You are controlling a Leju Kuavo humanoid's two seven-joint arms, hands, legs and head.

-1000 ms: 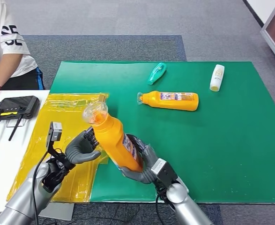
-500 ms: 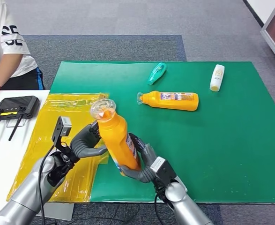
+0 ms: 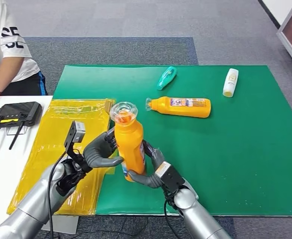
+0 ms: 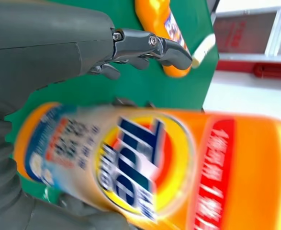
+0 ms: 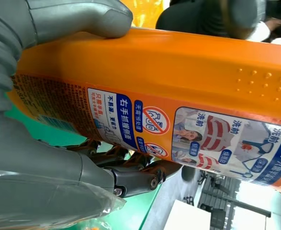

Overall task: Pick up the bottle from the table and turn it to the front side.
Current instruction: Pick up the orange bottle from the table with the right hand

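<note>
An orange detergent bottle point(image 3: 129, 145) with a clear cap point(image 3: 124, 110) stands nearly upright in the air above the near edge of the green mat point(image 3: 230, 149). My right hand point(image 3: 148, 170) grips its lower body from the right, thumb point(image 5: 77, 17) on one side and fingers point(image 5: 131, 179) on the other, the back label facing the right wrist camera. My left hand point(image 3: 99, 152) cups the bottle's left side. In the left wrist view the front logo of the bottle point(image 4: 146, 163) is blurred, and the fingers point(image 4: 150, 44) stretch past it with a gap.
A second orange bottle point(image 3: 181, 106), a teal bottle point(image 3: 166, 77) and a white bottle point(image 3: 230, 82) lie further back on the mat. A yellow sheet point(image 3: 57, 134) lies at the left. A black controller point(image 3: 16, 113) rests on the white table point(image 3: 1, 169), with a seated person point(image 3: 5, 45) behind.
The bottle has swung from leaning left to nearly upright and shifted right. My left hand followed it rightward and closed in on its side.
</note>
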